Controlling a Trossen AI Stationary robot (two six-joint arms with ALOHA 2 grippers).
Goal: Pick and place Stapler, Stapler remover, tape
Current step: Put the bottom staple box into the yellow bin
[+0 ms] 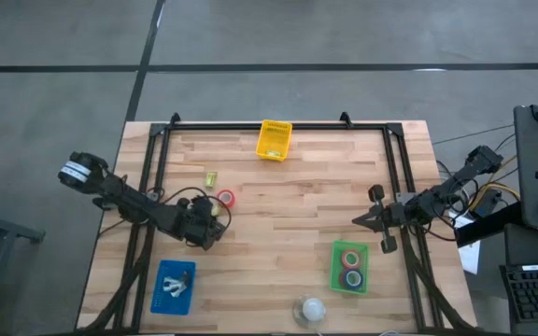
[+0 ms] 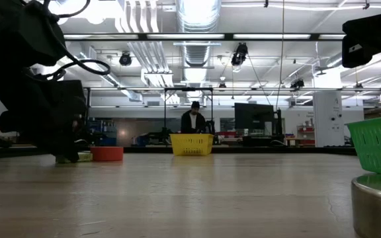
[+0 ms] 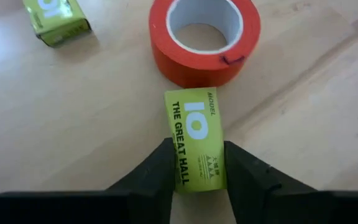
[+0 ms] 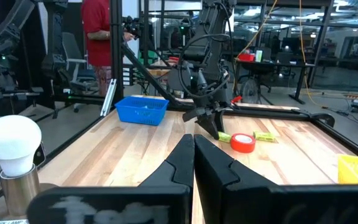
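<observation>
two fingers of the left gripper (image 3: 197,171) clamp a small green box (image 3: 195,138) lying flat on the counter (image 1: 288,205), its far end just beside the red tape roll (image 3: 204,37). a second green box (image 3: 56,20) lies near that roll. right gripper (image 4: 193,163) is closed and empty, well apart from the roll.

Workshop lab, ceiling ducts (image 2: 194,20), monitors (image 2: 253,116)

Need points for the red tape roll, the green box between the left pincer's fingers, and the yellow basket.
red tape roll (image 3: 185,62): left wrist view, outer red wall.
green box (image 3: 194,146): left wrist view, printed top face.
yellow basket (image 1: 273,152): high view, near rim.
</observation>
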